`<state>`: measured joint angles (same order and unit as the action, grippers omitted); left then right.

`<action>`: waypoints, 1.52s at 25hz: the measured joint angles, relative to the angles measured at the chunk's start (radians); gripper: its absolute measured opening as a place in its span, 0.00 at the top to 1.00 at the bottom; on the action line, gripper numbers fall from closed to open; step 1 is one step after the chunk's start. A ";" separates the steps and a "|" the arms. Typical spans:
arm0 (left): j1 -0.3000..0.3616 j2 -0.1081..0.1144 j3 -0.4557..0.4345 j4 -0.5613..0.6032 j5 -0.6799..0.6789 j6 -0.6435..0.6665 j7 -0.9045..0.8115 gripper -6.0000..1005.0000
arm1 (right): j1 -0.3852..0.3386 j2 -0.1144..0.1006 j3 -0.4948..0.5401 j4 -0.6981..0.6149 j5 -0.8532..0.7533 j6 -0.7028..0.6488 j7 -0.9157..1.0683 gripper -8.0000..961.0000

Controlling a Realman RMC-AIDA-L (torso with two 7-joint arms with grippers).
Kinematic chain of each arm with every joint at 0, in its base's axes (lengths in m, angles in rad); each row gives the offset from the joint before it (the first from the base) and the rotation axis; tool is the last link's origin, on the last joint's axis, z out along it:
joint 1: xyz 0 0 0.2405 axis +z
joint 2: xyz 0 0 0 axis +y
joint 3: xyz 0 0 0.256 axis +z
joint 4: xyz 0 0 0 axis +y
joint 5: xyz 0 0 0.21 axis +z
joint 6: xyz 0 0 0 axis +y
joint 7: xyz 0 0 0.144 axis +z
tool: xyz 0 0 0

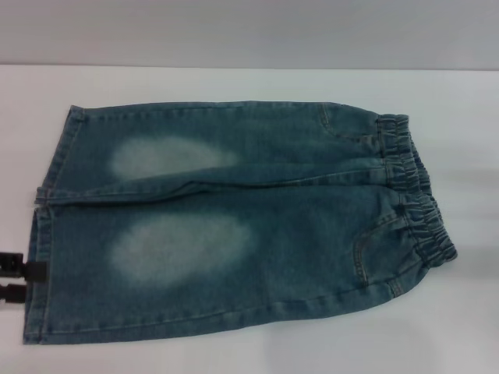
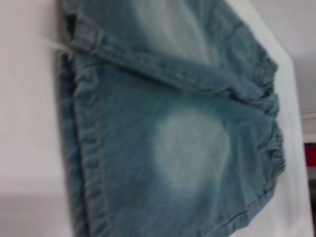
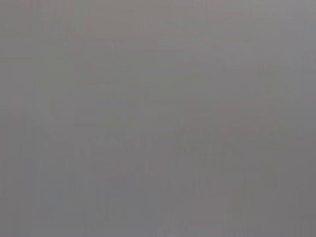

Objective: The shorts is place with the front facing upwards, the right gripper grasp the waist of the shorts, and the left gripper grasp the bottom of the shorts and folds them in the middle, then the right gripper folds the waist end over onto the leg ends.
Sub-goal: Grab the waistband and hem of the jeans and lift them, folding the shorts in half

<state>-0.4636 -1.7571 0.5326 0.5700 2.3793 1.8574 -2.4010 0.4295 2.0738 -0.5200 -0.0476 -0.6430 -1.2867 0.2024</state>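
Head view: shorts (image 1: 234, 222) flat, long axis left-right, hems (image 1: 43, 226) just beside left gripper (image 1: 19, 279), jaws apart, empty; waist (image 1: 417, 199) rightward; right gripper unseen.

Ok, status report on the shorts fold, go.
Left pincer at the leg hems, near left edge of shorts. Right pincer not in view. Shorts flat, front up, unfolded, waist to the right. Nothing in the way.

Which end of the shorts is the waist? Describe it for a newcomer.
On the white table lie blue denim shorts. The waist is their end on the robot's right: a ruffled, gathered elastic band, unlike the flat straight leg hems opposite.
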 joint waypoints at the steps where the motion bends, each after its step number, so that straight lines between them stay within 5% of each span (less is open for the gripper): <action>1: 0.001 -0.001 0.000 0.000 0.008 -0.003 0.000 0.24 | 0.000 0.000 0.000 0.000 0.000 0.001 0.000 0.18; 24: 0.008 -0.036 0.018 -0.026 0.123 -0.064 0.013 0.25 | 0.001 -0.002 -0.008 -0.001 -0.001 0.005 0.000 0.18; 38: 0.001 -0.034 0.018 -0.025 0.143 -0.089 0.009 0.25 | 0.004 -0.001 -0.009 -0.001 -0.001 0.014 0.000 0.18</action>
<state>-0.4631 -1.7911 0.5507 0.5446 2.5223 1.7681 -2.3917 0.4338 2.0723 -0.5292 -0.0491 -0.6443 -1.2725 0.2025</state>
